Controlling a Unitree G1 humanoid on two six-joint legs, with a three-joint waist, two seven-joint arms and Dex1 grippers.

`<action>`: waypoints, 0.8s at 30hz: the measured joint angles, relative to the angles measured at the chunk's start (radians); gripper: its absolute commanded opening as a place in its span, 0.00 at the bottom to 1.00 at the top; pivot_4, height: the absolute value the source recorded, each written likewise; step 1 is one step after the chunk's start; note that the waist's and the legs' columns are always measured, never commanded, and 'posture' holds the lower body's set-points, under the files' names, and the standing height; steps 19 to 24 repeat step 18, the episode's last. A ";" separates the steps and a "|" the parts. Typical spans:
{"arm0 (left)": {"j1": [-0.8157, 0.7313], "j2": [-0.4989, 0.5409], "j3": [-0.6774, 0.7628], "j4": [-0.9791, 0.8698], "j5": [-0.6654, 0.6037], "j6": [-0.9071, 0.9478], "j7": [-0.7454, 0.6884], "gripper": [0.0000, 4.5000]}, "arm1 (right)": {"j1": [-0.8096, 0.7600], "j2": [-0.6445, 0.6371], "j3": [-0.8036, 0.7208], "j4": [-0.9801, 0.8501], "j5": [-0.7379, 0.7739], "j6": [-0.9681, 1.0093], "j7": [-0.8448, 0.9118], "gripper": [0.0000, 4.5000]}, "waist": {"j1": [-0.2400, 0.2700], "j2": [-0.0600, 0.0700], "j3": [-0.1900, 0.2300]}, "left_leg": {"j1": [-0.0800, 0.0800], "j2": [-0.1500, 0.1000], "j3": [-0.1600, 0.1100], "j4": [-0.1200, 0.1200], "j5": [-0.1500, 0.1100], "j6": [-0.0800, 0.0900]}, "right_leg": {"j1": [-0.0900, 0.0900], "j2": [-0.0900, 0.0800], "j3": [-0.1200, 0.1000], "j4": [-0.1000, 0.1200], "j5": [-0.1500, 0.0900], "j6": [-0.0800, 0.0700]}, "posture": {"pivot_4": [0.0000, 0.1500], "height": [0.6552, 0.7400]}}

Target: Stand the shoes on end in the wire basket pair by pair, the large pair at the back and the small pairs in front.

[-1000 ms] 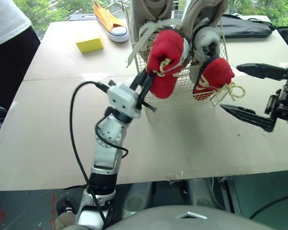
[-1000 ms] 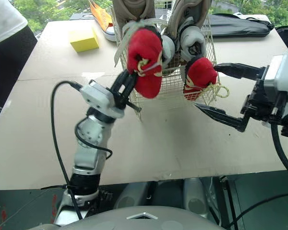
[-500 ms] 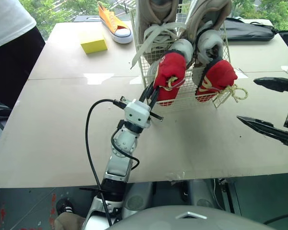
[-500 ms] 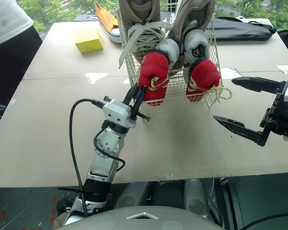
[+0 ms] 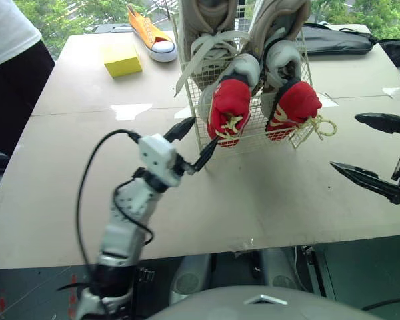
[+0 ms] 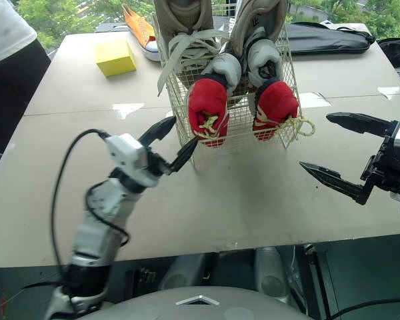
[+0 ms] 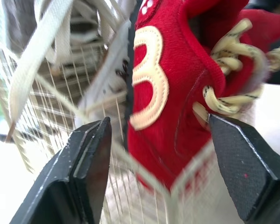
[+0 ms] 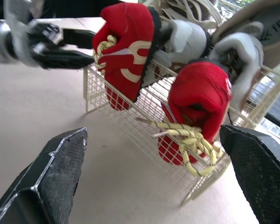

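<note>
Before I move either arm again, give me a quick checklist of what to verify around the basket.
1. Is the left gripper off the left red shoe: ok, open beside the wire basket front corner.
2. Its fingers clear of the basket wire: cannot tell.
3. Is the right gripper clear: ok, open, apart from the basket.
4. Both red shoes on end in front: ok; the right red shoe has laces hanging outside.
5. The large beige pair at back: ok.
6. All shoes in: not ok, the orange shoe lies on the table behind.

Large grey shoes [image 5: 207,20] — upper ends cut off at the top edge.
</note>
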 measured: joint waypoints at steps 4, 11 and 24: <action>0.122 0.192 0.196 -0.144 -0.296 0.215 -0.050 0.81 | 0.015 0.026 0.027 0.072 -0.047 -0.065 0.055 1.00 | -0.003 -0.001 0.001 | 0.000 0.001 -0.001 -0.001 0.000 0.000 | 0.000 0.000 0.000 -0.001 0.000 0.000 | 1.00 1.00; 0.402 0.305 0.448 -0.160 -0.381 0.341 -0.183 0.81 | 0.117 0.074 0.018 0.190 -0.152 -0.171 0.134 1.00 | 0.001 0.003 0.003 | 0.000 0.000 0.004 -0.002 -0.001 0.001 | 0.000 0.000 0.001 -0.001 0.000 0.000 | 1.00 1.00; 0.482 0.319 0.541 -0.016 -0.327 0.344 -0.327 0.81 | 0.235 0.109 -0.057 0.280 -0.208 -0.247 0.192 1.00 | -0.002 0.004 0.003 | 0.000 0.001 0.007 -0.003 -0.002 0.004 | 0.000 0.001 0.001 -0.001 -0.001 -0.001 | 1.00 1.00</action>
